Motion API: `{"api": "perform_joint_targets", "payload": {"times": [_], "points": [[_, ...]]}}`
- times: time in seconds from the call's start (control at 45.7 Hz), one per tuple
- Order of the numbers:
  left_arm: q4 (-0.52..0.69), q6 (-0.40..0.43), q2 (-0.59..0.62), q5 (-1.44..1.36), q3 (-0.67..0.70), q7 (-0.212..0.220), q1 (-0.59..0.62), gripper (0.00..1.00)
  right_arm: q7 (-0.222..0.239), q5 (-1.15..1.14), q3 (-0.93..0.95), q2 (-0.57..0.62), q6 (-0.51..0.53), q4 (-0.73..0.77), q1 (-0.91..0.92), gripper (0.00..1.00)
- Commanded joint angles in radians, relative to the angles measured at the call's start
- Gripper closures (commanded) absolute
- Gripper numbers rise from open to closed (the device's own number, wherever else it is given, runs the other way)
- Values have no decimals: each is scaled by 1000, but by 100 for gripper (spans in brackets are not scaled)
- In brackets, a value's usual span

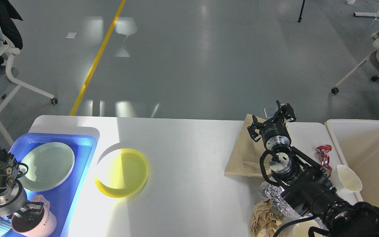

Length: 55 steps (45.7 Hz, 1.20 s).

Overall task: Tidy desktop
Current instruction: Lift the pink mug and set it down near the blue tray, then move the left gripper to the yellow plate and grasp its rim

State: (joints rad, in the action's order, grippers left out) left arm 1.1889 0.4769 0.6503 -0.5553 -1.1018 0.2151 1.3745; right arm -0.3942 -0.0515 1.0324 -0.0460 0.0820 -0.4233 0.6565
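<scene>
While the right hand (271, 122) hovers spread over the desktop (189, 164), the left hand's (28, 210) grip is unclear.

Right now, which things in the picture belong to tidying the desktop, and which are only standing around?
Belong to the job:
desktop
yellow plate
brown paper bag
red wrapper
foil ball
crumpled paper
white cup
pink mug
blue tray
cream bin

Only standing around:
office chairs
yellow floor line
</scene>
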Motion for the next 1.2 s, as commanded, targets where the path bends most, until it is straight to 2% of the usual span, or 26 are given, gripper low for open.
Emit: {"api": "perform_joint_targets", "payload": {"times": [0.0,0.153,0.35,0.416,0.591,0.745,0.81,0.92,1.073,1.117,1.183], "points": [[0,12,0,0,0,4,6,2,0,-1,0,0,-1,0,0,0],[-2,129,9,2,17,-2,47,2,0,1,0,0,-1,0,0,0],[-5,412,101,2,114,6,191,2,0,-1,0,0,1,0,0,0],[-5,483,129,0,158,9,256,2,0,-1,0,0,-1,0,0,0],[-34,483,147,6,272,13,446,2,0,-1,0,0,1,0,0,0],[-69,483,135,116,387,29,460,2,0,-1,0,0,-1,0,0,0],[-89,483,108,182,387,67,433,3,0,-1,0,0,-1,0,0,0],[-95,483,45,284,392,171,319,4,0,-1,0,0,-1,0,0,0],[-86,194,-29,463,389,342,146,4,0,1,0,0,-1,0,0,0],[-81,131,-47,488,389,360,108,4,0,-1,0,0,-1,0,0,0],[-80,37,-72,503,389,365,55,4,0,-1,0,0,1,0,0,0]]}}
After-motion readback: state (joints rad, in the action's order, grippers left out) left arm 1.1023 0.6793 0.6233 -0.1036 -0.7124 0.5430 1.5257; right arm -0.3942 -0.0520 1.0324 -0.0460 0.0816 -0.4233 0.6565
